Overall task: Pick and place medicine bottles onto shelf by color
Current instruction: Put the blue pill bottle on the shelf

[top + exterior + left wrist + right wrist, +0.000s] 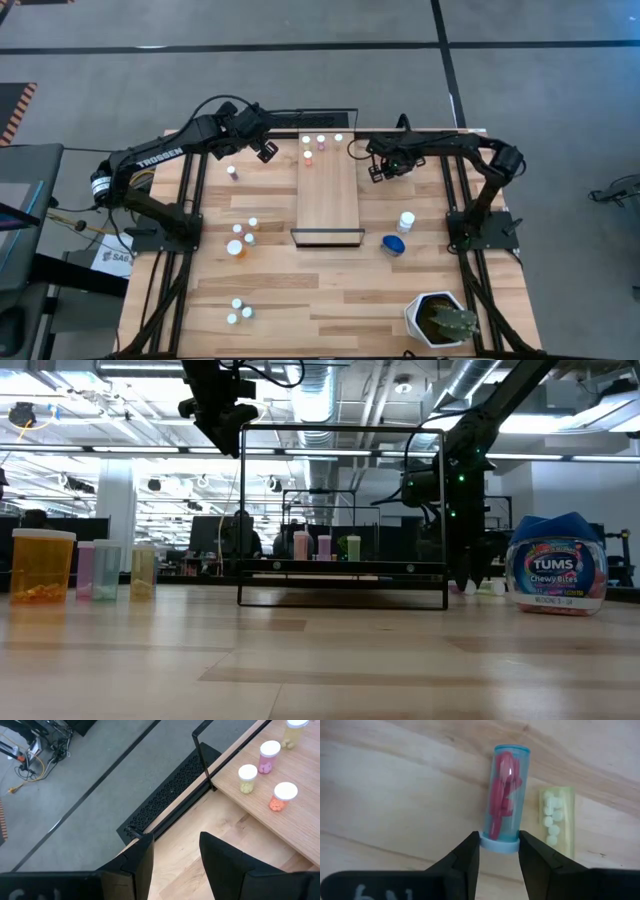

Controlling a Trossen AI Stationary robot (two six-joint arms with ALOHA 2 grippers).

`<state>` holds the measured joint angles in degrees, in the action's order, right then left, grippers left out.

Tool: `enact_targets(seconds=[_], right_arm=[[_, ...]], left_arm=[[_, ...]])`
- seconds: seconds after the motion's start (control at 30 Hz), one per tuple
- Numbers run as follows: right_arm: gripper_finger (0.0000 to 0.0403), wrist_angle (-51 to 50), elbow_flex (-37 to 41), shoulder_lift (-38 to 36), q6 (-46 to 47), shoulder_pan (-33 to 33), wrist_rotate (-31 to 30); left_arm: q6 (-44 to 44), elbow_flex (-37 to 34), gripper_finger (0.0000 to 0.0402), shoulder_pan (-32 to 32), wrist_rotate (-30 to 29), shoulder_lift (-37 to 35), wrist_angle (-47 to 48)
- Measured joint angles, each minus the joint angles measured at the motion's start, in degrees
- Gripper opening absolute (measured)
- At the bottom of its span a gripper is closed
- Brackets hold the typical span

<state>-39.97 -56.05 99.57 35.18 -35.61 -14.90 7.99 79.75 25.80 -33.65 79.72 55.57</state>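
**user1:** Where's the right gripper point(499, 851) at? Looks like it's down on the table point(340, 290), off to the side of the shelf point(328, 195).

**user2:** Yep. Its wrist camera shows a clear blue-tinted bottle with pink pills point(504, 797) lying on its side, its capped end sitting right between the two fingertips. The fingers point(467, 857) are hugging the cap on both sides, so it's clamped on that bottle. Just beside it, on the outer side of one finger, lies a yellowish bottle with white pills point(555, 820), also on its side, nearly touching the pink one.

**user1:** And the left gripper point(175, 845)?

**user2:** It hangs up in the air near the shelf's far corner, fingers apart, nothing between them. Ahead of it four white-capped bottles point(270, 755) stand upright on the shelf's far end.

**user1:** Other stuff?

**user2:** The blue Tums bottle point(393, 243) lies well in front of the right gripper, toward the plant pot point(440, 320). More small bottles point(241, 238) stand well in front of the left gripper.
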Motion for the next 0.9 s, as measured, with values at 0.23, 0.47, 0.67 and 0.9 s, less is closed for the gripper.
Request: enact_targets(seconds=[0.23,0.47,0.67,0.9], right_arm=[[0.0134,-4.4,-2.2,0.1,-1.5,2.2,0.3],[0.0134,-11.5,-5.0,-3.5,-5.3,5.8,0.2],[0.0134,-17.7,-7.1,-12.6,-6.7,8.8,0.7],[0.0133,-18.0,-10.8,-23.2,-8.7,12.6,9.6]], left_arm=[[0.0,0.0,0.0148,0.0,0.0,0.0,0.0],[-0.2,0.0,0.0148,0.0,0.0,0.0,0.0],[-3.1,-1.4,0.0148,0.0,4.0,0.0,-3.7],[-10.1,-6.5,0.0148,-0.6,23.9,0.1,-17.5]])
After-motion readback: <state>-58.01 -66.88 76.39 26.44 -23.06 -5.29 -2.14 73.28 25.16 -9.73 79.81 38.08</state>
